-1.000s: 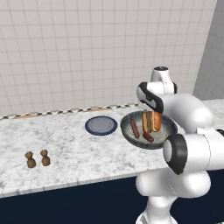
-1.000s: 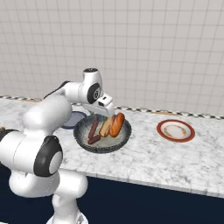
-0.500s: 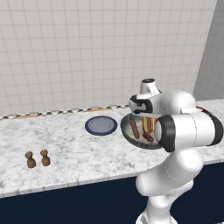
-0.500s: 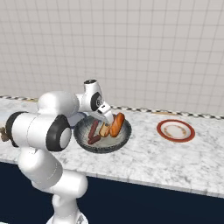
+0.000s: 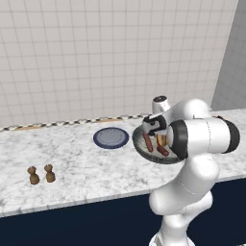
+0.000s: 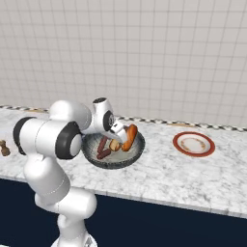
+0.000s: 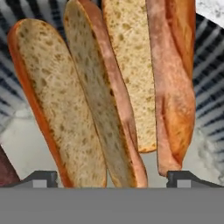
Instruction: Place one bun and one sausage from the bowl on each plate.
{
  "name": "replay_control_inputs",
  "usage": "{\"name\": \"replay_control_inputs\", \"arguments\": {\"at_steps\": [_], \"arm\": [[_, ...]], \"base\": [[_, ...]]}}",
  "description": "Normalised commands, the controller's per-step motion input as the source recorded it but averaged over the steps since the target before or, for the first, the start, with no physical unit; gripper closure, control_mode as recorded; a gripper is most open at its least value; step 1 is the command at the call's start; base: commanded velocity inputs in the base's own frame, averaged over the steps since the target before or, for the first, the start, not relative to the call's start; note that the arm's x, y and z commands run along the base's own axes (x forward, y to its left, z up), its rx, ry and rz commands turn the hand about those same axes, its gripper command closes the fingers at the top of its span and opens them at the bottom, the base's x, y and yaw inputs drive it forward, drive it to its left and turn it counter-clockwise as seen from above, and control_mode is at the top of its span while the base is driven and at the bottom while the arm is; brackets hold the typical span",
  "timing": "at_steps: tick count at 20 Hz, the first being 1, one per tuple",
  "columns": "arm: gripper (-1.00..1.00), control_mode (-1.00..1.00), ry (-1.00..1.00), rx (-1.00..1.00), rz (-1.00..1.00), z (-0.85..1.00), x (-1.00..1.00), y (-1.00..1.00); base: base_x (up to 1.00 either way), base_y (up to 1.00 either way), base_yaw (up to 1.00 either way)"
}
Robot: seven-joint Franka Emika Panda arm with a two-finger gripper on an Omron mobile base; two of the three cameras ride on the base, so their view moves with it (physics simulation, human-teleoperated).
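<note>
The gripper is spread wide just above a bun; it looks soft and light, so pinch its middle gently.

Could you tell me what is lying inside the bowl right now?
Inside the bowl lie split buns with orange-brown crusts and dark red sausages. The gripper hangs open just above the buns. The arm hides part of the bowl, so an exact count is unclear.
</note>
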Motion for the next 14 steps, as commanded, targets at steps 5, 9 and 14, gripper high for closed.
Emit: {"name": "replay_control_inputs", "arguments": {"at_steps": [5,9,14], "arm": [[-1.0,-1.0,0.01,-0.06,0.0,-0.14,0.24,0.04],[-1.0,-1.0,0.02,-0.11,0.0,-0.43,0.07,0.0],[1.0,-1.0,0.0,-0.04,0.0,-0.16,0.02,0.0]], "base": [[0.0,0.0,0.0],[0.0,0.0,0.0],[0.0,0.0,0.0]]}}
